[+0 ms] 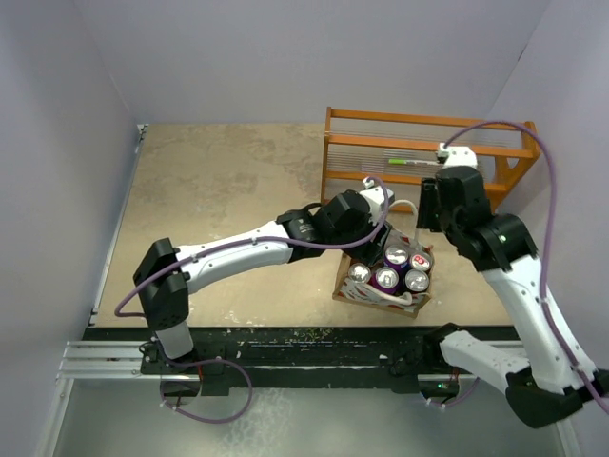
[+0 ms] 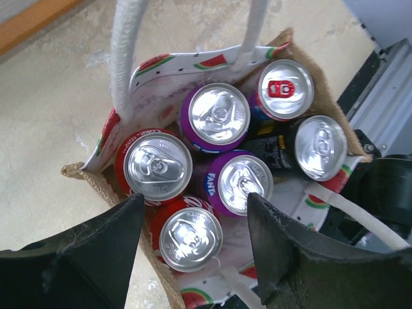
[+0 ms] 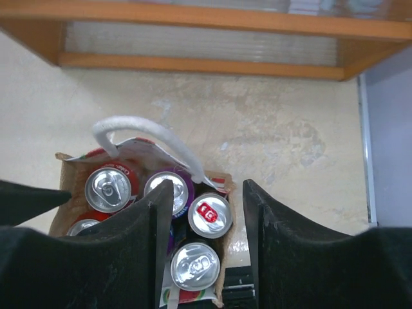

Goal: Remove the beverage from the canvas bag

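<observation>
The canvas bag (image 1: 373, 296) stands open on the table with white loop handles (image 2: 121, 58) and a watermelon-print lining. It holds several upright cans: red cola cans (image 2: 158, 166), purple Fanta cans (image 2: 243, 182), a can with a red tab (image 2: 283, 89) and a dark can (image 2: 320, 147). My left gripper (image 2: 195, 201) is open and empty above the bag, over a red cola can (image 2: 190, 238). My right gripper (image 3: 205, 192) is open and empty higher up, with the red-tab can (image 3: 209, 214) showing between its fingers. The bag's tan side (image 3: 61, 212) shows in the right wrist view.
An orange wooden rack (image 1: 428, 152) stands just behind the bag, and it also shows in the right wrist view (image 3: 193, 26). The black rail (image 1: 314, 347) runs along the table's near edge. White walls close in the left, back and right sides.
</observation>
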